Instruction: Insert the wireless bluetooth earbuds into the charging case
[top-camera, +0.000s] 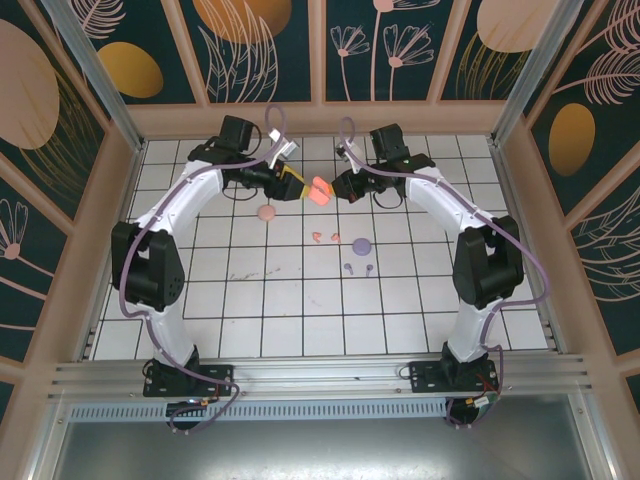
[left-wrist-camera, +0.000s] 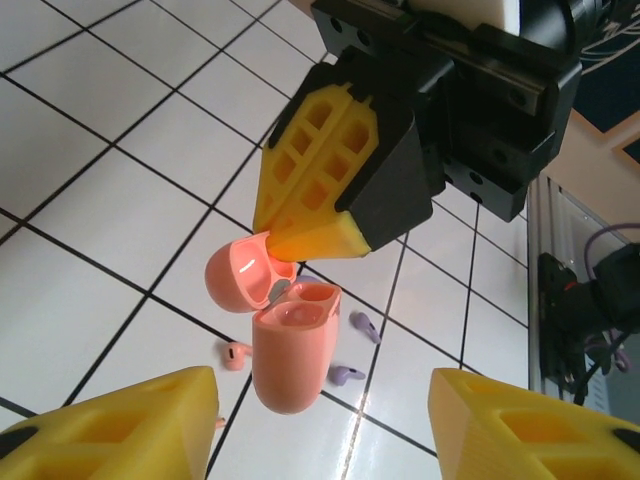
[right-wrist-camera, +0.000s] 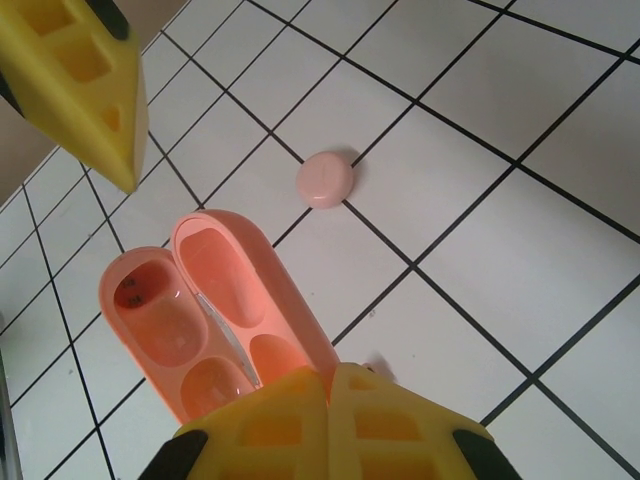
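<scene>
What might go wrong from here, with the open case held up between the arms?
1. The right gripper pinches the open coral-pink plastic charging case with only its fingertips, above the white tiled table; it may twist or slip.
2. The left gripper, open and empty, hangs close; closing in could knock the case loose.
3. The tiny coral earbuds lie on the table below; picking them up looks fiddly.

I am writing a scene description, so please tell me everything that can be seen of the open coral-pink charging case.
The charging case is a small rounded shell of glossy coral-pink plastic. Its hinged lid stands open, and the two sockets inside look empty. It is held in the air above the white tiled table, pinched near the hinge by the shut yellow fingers of the right gripper. Nothing else touches it.
</scene>
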